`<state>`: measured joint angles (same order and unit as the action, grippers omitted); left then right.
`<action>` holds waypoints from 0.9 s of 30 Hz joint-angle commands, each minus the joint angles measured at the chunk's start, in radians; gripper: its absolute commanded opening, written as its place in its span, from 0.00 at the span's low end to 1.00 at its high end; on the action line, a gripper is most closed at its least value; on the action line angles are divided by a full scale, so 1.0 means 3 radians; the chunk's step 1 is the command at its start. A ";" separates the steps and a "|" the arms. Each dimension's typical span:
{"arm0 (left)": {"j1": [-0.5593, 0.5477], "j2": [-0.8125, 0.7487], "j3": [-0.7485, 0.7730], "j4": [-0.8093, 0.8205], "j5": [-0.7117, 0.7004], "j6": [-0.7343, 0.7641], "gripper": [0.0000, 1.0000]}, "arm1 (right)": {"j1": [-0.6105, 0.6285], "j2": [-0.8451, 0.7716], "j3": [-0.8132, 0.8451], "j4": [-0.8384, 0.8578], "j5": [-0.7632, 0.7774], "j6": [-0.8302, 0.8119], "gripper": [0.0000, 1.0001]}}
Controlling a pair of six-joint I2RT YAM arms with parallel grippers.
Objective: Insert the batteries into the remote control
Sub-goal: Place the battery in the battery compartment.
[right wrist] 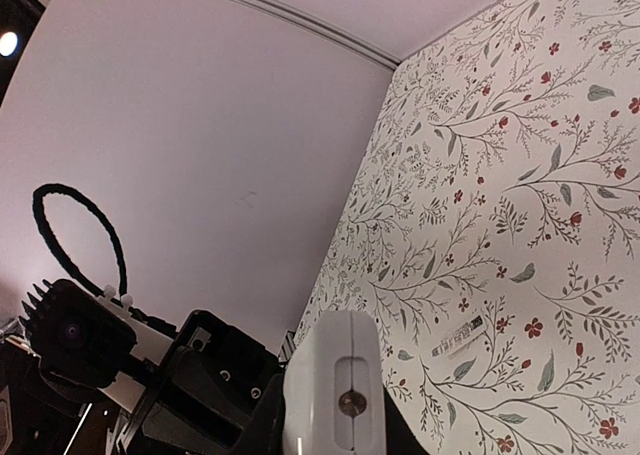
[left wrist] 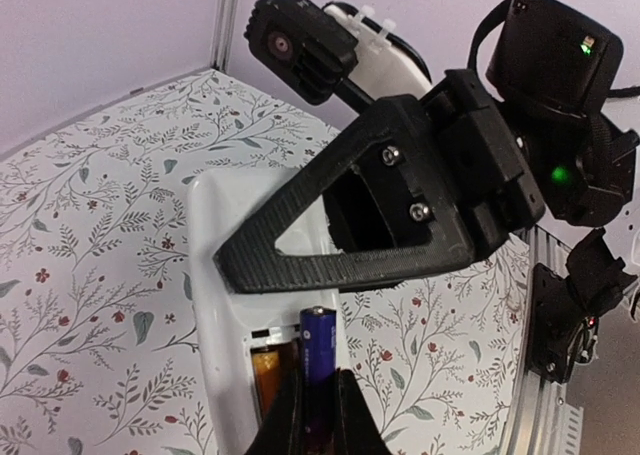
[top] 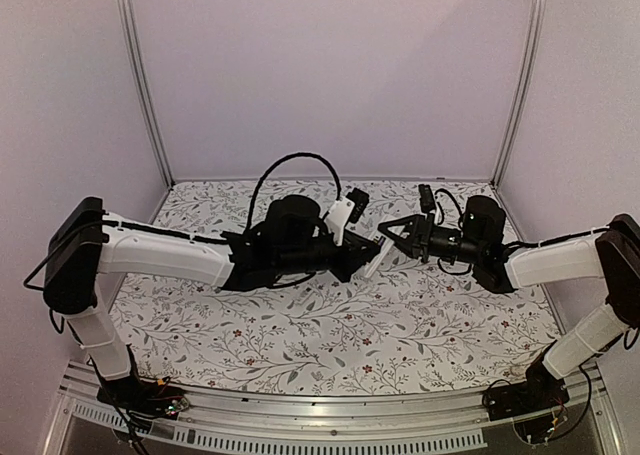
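Over floral tabletop [top: 300, 325], left jaws tight around battery [left wrist: 318, 360], right jaws around remote control [right wrist: 338, 360].

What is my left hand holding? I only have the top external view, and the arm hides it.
Observer: The left hand pinches a dark battery, its end at the open compartment of the remote control.
Operator: Is the other slot filled?
Observer: An orange thing lies in the bay beside it, probably the second battery; I cannot be sure.
Operator: What steadies the remote?
Observer: The right hand is shut on its other end.
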<state>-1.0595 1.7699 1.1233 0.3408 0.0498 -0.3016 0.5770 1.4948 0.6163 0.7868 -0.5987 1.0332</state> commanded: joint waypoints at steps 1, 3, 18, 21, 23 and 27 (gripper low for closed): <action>-0.0042 0.0119 0.0081 -0.0138 -0.0101 0.0052 0.06 | 0.0029 0.0032 0.0027 0.0272 -0.0026 0.0110 0.00; -0.0043 0.0129 0.0100 -0.0166 -0.0102 0.0065 0.09 | 0.0028 0.0048 0.0022 0.0307 -0.0027 0.0132 0.00; -0.0040 0.0115 0.0086 -0.0206 -0.0152 0.0108 0.18 | 0.0027 0.0069 0.0012 0.0374 -0.0039 0.0188 0.00; -0.0037 0.0108 0.0076 -0.0210 -0.0154 0.0103 0.18 | 0.0026 0.0074 0.0006 0.0374 -0.0039 0.0194 0.00; -0.0037 0.0096 0.0068 -0.0207 -0.0156 0.0101 0.18 | 0.0026 0.0079 0.0006 0.0376 -0.0039 0.0196 0.00; -0.0032 0.0072 0.0056 -0.0219 -0.0278 0.0077 0.18 | 0.0027 0.0084 0.0011 0.0364 -0.0051 0.0202 0.00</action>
<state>-1.0672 1.7794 1.1439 0.3256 0.0166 -0.2810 0.5770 1.5124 0.6159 0.8314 -0.5953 1.0782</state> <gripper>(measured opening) 0.180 0.192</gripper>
